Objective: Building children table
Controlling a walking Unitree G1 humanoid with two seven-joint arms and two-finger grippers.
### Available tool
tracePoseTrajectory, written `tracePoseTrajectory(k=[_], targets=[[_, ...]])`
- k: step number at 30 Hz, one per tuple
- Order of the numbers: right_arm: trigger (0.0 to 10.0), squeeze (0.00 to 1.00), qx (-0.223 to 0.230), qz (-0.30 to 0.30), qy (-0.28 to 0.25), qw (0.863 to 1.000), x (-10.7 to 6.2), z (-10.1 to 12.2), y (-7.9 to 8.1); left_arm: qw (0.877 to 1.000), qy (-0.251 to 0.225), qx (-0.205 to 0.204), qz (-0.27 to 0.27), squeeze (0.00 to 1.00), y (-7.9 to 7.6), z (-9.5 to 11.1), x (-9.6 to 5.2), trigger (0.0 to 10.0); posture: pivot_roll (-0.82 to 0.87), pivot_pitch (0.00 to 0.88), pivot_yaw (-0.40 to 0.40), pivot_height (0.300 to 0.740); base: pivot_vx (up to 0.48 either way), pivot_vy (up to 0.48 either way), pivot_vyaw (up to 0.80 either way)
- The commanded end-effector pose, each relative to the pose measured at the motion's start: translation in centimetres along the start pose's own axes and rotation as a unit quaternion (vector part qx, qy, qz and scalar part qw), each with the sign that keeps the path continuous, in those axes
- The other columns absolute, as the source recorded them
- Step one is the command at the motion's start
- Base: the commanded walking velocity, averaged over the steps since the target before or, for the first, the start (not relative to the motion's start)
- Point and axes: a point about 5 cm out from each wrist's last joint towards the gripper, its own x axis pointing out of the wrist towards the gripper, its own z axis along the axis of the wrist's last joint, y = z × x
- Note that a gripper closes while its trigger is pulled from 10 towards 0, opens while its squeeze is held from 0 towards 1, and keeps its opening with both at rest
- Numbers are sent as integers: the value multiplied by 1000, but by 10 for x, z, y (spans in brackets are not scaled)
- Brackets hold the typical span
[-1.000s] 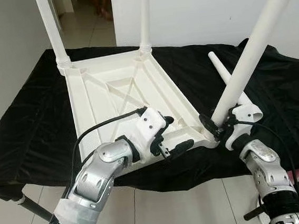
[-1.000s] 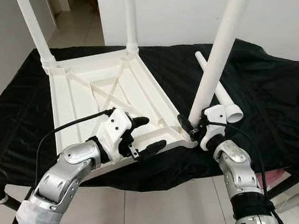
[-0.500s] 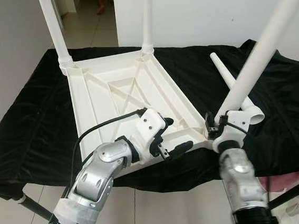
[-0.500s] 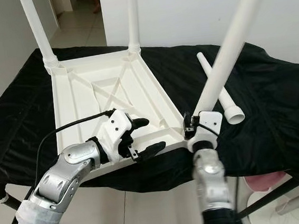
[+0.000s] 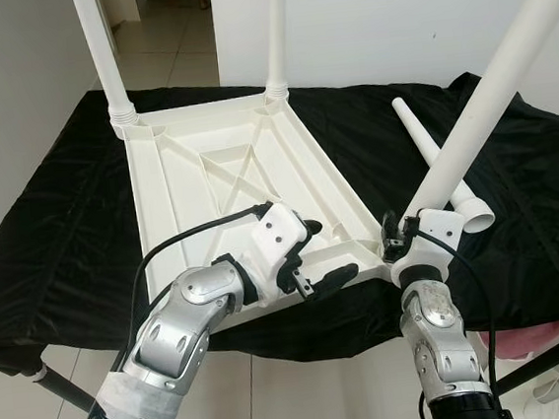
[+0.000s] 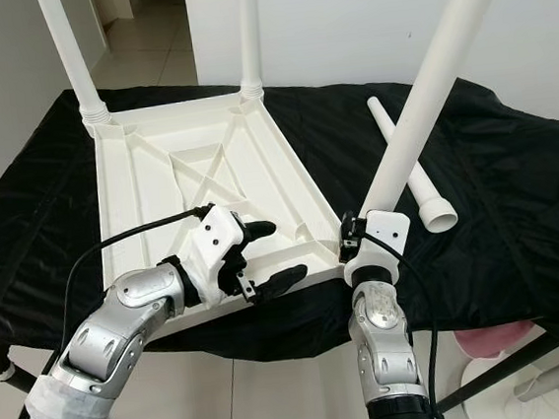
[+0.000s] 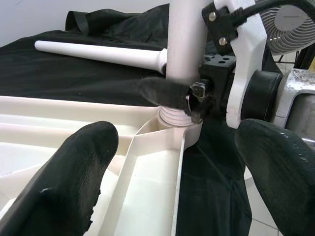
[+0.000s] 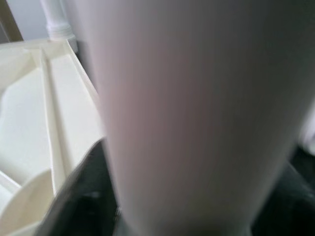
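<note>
At lower centre, the right end effector [image 5: 394, 241] grips the white plastic leg [image 5: 487, 100] at the upturned white tabletop [image 5: 227, 175] corner; the left end effector [image 5: 325, 255] spreads wide beside it.

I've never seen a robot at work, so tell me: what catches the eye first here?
A white tabletop lies upside down on a black cloth, two legs already standing at its far corners. The right gripper clasps a third leg, tilted, with its foot at the near right corner socket. The left gripper is open at the near edge; a spare leg lies on the cloth off to the right.
</note>
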Motion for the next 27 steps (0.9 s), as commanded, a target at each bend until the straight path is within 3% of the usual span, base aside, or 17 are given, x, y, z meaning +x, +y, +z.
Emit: tracePoseTrajectory(k=[1, 6, 7, 13, 14, 15, 16, 24, 25, 27], targets=[[10000, 1000, 11, 9, 25, 1000, -2, -10, 0, 1000, 3, 6, 11, 0, 3, 0, -1, 10000, -12, 0, -40, 740, 0, 0, 0], [10000, 1000, 7, 62, 12, 998, 3, -5, 0, 1000, -2, 13, 15, 0, 3, 0, 3, 10000, -9, 0, -35, 740, 0, 0, 0], [10000, 1000, -4, 101, 15, 995, 4, -4, -3, 999, -4, 23, 22, 0, -1, -2, 7, 10000, -5, 0, -33, 740, 0, 0, 0], [10000, 1000, -25, 129, 12, 991, 13, -4, -16, 999, -4, 17, 31, 0, -5, -6, 9, 10000, 10, 0, -32, 740, 0, 0, 0], [10000, 816, -27, 144, 9, 989, 17, -2, -18, 999, -2, 13, 34, 0, -5, -8, 9, 10000, 14, 0, -34, 740, 0, 0, 0], [10000, 816, -27, 144, 9, 989, 17, -2, -18, 999, -2, 13, 34, 0, -5, -8, 9, 10000, 14, 0, -34, 740, 0, 0, 0], [10000, 0, -36, 188, 3, 982, 22, 1, -19, 999, 5, 9, 47, 0, -5, -15, 9, 10000, 16, 0, -34, 740, 0, 0, 0], [10000, 0, -51, 256, -5, 965, 35, 7, -20, 997, 22, 6, 71, 0, -3, -30, 15, 10000, 16, 0, -35, 740, 0, 0, 0], [10000, 0, -64, 290, -6, 955, 40, 9, -17, 996, 31, 3, 79, 0, -2, -36, 19, 10000, 19, 0, -31, 740, 0, 0, 0], [10000, 0, -64, 290, -6, 955, 40, 9, -17, 996, 31, 3, 79, 0, -2, -36, 19, 10000, 19, 0, -31, 740, 0, 0, 0]])
